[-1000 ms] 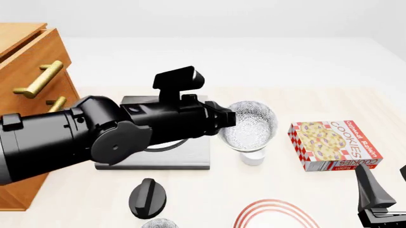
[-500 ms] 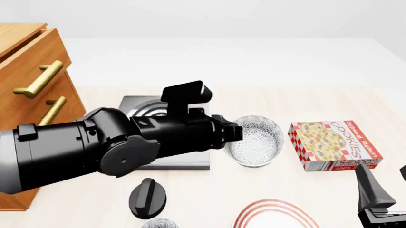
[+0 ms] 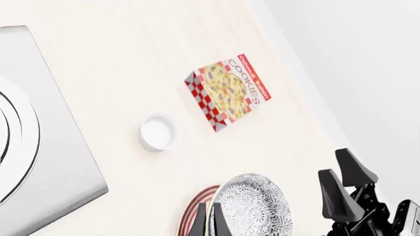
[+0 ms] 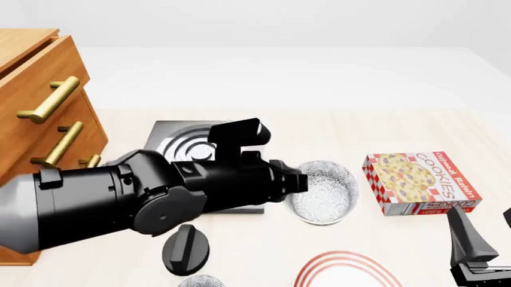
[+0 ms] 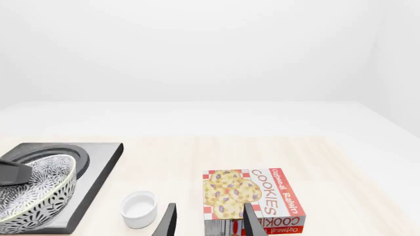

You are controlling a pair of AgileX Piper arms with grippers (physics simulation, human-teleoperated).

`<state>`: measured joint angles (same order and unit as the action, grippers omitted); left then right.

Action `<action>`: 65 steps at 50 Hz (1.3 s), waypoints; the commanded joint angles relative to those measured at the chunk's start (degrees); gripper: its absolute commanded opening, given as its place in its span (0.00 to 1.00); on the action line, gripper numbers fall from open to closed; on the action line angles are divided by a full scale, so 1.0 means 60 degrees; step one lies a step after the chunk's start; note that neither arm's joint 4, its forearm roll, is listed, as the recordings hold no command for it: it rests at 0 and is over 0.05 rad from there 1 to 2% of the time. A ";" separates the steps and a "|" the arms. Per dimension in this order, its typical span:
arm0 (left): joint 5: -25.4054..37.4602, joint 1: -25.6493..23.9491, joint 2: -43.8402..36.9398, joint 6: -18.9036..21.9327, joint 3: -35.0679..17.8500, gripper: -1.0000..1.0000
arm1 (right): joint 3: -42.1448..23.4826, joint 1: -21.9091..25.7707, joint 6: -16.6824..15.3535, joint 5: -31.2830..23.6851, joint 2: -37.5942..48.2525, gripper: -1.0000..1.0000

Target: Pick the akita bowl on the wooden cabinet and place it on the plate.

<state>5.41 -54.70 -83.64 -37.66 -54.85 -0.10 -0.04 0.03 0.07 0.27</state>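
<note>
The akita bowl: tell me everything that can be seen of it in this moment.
The akita bowl is a round, deep bowl with a grey-white, finely speckled surface and a paler rim, ceramic by its look. The left claw is shut on its rim and holds it in the air, tipped steeply to one side. In the front view it sits between the grey slab and the cookie box, beyond the plate, and hides the white cup.

The left arm (image 4: 119, 200) is glossy black with rounded, barrel-like housings, shading to light grey at its rear segment; a round joint cap shows on its side and a boxy black camera block (image 4: 236, 133) sits on top. Its end effector (image 3: 208, 222) ends in thin, dark, pointed fingers. The right end effector (image 5: 208, 221) has the same matte black tapering fingers (image 4: 465, 239), angular and wedge-shaped
</note>
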 commanded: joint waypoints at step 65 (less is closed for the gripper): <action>-0.0916 -0.0452 -0.0115 -0.0633 0.1136 0.00 | 0.0000 0.0000 0.0000 0.0000 0.0000 1.00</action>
<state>0.88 -57.40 -83.85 -41.17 -48.43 -0.10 -0.05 0.03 0.07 0.27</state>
